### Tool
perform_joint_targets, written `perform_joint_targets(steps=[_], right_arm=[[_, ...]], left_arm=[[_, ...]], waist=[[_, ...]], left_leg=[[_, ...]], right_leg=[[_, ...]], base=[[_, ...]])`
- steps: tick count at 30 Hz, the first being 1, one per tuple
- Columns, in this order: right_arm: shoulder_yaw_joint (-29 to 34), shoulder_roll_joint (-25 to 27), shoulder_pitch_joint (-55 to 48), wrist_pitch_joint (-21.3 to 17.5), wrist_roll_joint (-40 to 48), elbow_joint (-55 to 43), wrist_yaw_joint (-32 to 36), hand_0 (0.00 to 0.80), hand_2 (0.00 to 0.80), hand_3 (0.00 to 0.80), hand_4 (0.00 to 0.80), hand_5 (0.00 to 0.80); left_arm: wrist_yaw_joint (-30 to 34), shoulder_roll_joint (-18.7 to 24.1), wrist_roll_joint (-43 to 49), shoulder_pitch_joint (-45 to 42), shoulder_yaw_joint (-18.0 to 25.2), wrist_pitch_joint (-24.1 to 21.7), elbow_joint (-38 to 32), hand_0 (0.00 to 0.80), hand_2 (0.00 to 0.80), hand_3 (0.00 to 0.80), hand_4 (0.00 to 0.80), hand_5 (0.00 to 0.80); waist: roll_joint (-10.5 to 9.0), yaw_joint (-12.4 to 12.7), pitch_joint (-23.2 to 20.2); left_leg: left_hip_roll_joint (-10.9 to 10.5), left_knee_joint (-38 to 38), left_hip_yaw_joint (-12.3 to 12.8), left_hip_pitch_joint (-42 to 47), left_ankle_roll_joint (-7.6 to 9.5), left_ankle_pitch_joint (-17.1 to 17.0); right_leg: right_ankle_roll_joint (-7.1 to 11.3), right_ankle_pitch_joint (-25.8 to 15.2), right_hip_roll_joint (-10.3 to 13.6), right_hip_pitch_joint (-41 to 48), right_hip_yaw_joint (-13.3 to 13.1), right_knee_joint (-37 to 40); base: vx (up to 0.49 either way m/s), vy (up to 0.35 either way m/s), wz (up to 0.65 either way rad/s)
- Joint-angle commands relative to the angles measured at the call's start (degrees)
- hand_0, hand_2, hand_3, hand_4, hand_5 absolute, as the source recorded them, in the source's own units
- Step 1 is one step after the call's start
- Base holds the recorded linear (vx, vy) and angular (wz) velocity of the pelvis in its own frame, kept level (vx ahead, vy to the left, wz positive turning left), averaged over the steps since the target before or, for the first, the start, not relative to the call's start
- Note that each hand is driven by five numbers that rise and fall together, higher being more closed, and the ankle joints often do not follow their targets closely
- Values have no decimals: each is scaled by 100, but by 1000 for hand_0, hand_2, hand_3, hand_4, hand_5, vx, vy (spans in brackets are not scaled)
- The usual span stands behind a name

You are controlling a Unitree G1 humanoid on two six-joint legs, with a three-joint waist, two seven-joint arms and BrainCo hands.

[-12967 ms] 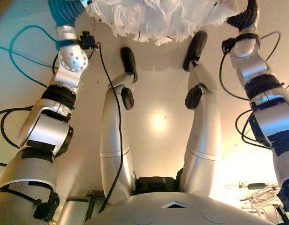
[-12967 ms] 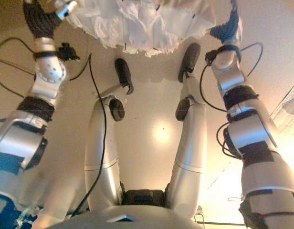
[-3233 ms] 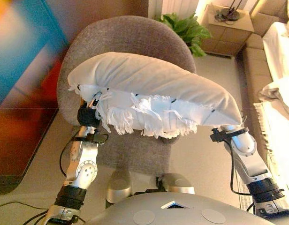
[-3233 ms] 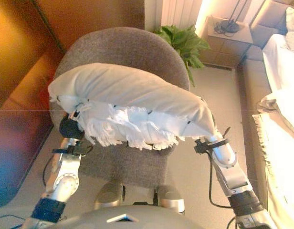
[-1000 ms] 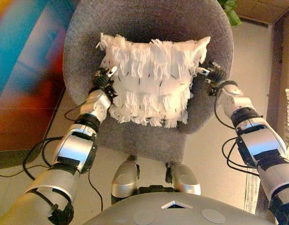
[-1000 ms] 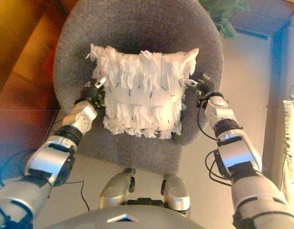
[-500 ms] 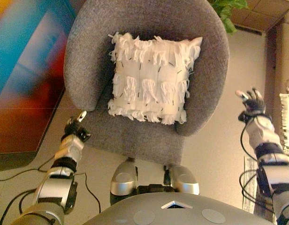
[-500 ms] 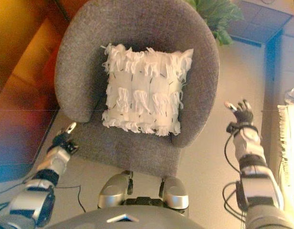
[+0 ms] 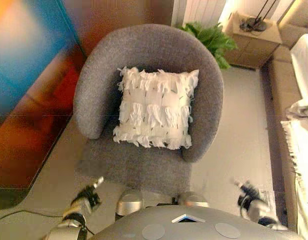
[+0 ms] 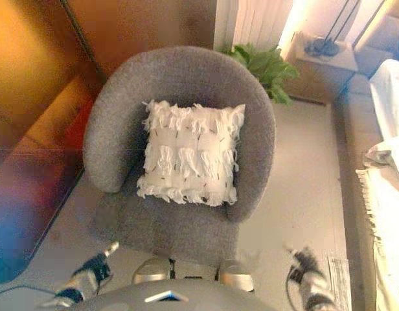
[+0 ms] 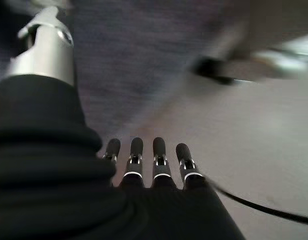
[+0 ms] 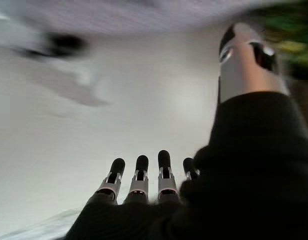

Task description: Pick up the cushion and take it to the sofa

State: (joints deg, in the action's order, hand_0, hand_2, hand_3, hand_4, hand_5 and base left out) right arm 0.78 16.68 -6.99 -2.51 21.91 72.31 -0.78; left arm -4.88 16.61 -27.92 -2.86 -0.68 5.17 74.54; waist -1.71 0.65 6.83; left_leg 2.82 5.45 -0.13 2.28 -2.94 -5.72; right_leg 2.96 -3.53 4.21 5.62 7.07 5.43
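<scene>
The white fringed cushion (image 9: pixel 155 108) leans upright against the back of the round grey armchair (image 9: pixel 144 50), resting on its seat. Neither hand touches it. My left hand (image 9: pixel 86 197) hangs low in front of the chair's left side, fingers straight and empty; its wrist view shows straight fingers (image 11: pixel 144 160) over the floor by the chair's grey side. My right hand (image 9: pixel 249 192) hangs low at the right over the floor, open and empty; its wrist view shows straight fingers (image 12: pixel 139 175) over bare floor.
A green plant (image 9: pixel 206 37) and a wooden side table (image 9: pixel 251 40) stand behind the chair at the right. A beige sofa (image 9: pixel 279 90) with a white fringed throw (image 9: pixel 301 130) runs along the right edge. A dark red and blue panel (image 9: pixel 24 100) fills the left.
Both hands have risen higher and moved further from the chair. The whole picture has shifted, so the camera moved. The cushion stays on the chair.
</scene>
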Motion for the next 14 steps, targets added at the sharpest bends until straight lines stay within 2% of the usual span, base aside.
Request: perform_joint_targets(steps=[1, 2, 6, 10, 14], right_arm=[[-218, -139, 260, 450, -295, 223, 379, 0, 0, 0, 0, 0], [-382, -304, 298, 626, -428, 317, 452, 0, 0, 0, 0, 0], [-811, -599, 440, 862, -446, 352, 596, 0, 0, 0, 0, 0], [-1023, -694, 523, 824, -533, 275, 446, 0, 0, 0, 0, 0], [-1026, -627, 558, 746, -386, 277, 388, 0, 0, 0, 0, 0]], left_arm=[[175, -224, 337, 244, -77, 403, 348, 0, 0, 0, 0, 0], [164, -328, 503, 294, -134, 501, 471, 0, 0, 0, 0, 0], [119, -544, 544, 467, -395, 878, 610, 0, 0, 0, 0, 0], [206, -657, 559, 535, -603, 1054, 589, 0, 0, 0, 0, 0], [127, -714, 434, 591, -845, 992, 505, 0, 0, 0, 0, 0]], waist=[[17, -47, 33], [22, -51, 9], [53, -89, -74], [80, -127, -136], [82, -160, -195]], left_leg=[[-145, -45, 186, 530, 109, 784], [-152, -45, 186, 558, 120, 799], [-176, -45, 182, 618, 136, 838], [-195, -45, 192, 648, 153, 857], [-192, -45, 231, 684, 179, 878]], right_leg=[[141, 413, 66, 299, 123, -43], [125, 418, 59, 328, 113, -43], [98, 433, 37, 384, 76, -43], [81, 443, 18, 403, 31, -43], [78, 449, -14, 417, -18, -43]], base=[[-72, -20, 4], [-66, -17, 3], [-80, -7, -3], [-81, 0, -7], [-55, -16, -6]])
